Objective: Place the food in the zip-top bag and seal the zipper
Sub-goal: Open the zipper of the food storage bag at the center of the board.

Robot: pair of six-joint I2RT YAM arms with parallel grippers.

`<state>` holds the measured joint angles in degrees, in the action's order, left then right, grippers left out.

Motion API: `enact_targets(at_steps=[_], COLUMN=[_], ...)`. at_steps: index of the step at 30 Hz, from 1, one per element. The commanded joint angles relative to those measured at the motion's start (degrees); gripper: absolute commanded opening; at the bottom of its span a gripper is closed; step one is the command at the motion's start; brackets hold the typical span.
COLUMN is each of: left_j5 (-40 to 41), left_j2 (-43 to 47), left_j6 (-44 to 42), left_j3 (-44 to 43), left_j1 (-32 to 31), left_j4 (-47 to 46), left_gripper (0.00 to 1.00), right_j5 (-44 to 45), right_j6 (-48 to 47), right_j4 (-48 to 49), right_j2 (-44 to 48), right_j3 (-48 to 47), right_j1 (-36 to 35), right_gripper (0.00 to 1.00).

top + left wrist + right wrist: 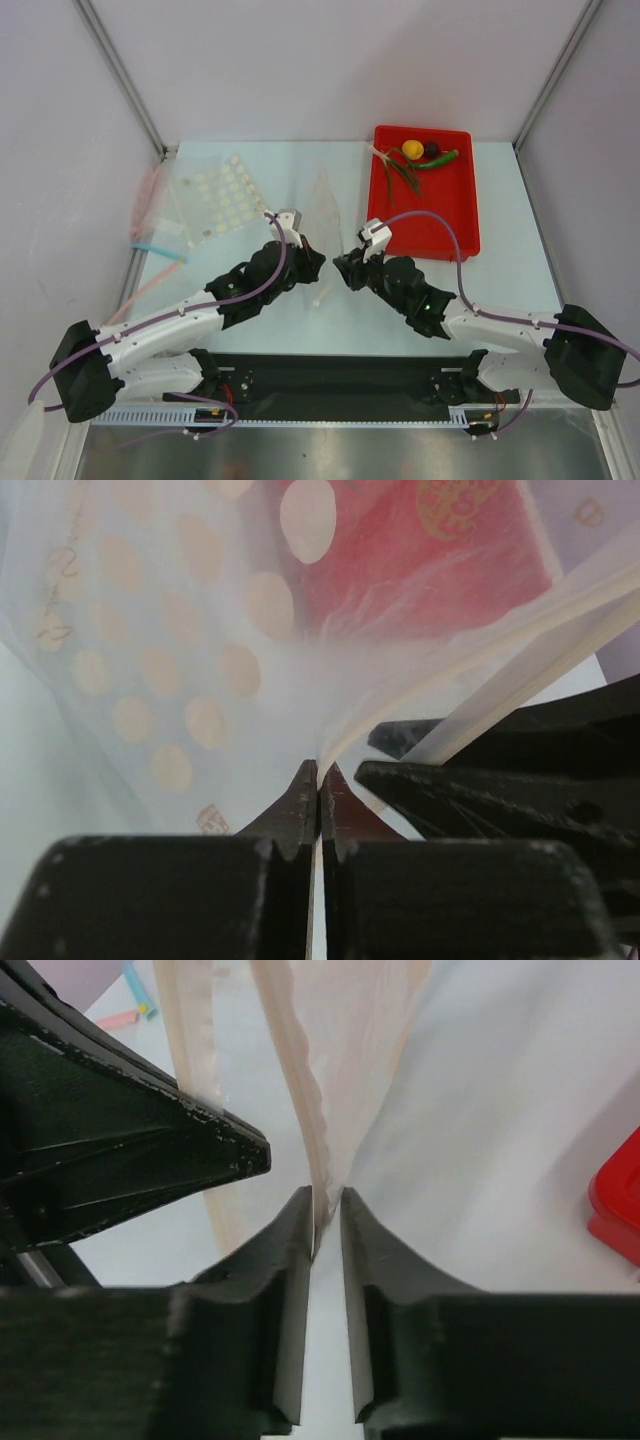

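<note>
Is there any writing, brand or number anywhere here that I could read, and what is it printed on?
None can be read. The dotted bag carries a round gold emblem, a small stamp and faint script, all too blurred to read.

A red tray [425, 200] sits far right on the pale surface [500, 270]. Far left, a flat dotted bag [215, 195] lies beside plain clear bags [150, 215] with pink and blue strips.
</note>
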<state>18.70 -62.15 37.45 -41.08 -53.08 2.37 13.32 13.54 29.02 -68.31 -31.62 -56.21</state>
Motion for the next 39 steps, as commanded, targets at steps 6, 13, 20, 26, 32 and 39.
enact_targets(at_steps=[6,13,20,26,32,39], left_j5=[-8.0,-12.7,-10.4,-4.8,2.5,5.6], left_j2=[1.4,3.1,4.8,2.2,0.7,-1.0], left_j6=[-12.6,-20.2,-23.1,-25.3,-25.3,-24.7], left_j3=[-0.1,-0.5,0.4,-1.5,-3.0,-4.1], left_j1=[-0.2,-0.2,-1.1,-4.1,-6.8,-6.9], left_j4=[-7.1,-5.3,-6.0,-4.7,-2.9,-1.0], left_gripper=[0.28,0.79,0.79,0.76,0.65,0.55], right_j5=[-3.7,-18.7,-26.2,-29.8,-31.7,-32.9], right_j6=[3.3,10.3,14.4,16.4,16.8,16.6], right_j4=[-2.4,-3.8,-2.8,-1.6,-0.9,-0.4], right_j2=[0.6,2.4,0.4,-0.8,-0.9,-1.3], right_j3=[-4.9,-4.5,-4.9,-5.1,-5.0,-5.1], right_j1=[2.1,10.1,12.3,13.2,13.4,13.4], right_gripper=[0.0,0.0,0.0,0.0,0.0,0.0])
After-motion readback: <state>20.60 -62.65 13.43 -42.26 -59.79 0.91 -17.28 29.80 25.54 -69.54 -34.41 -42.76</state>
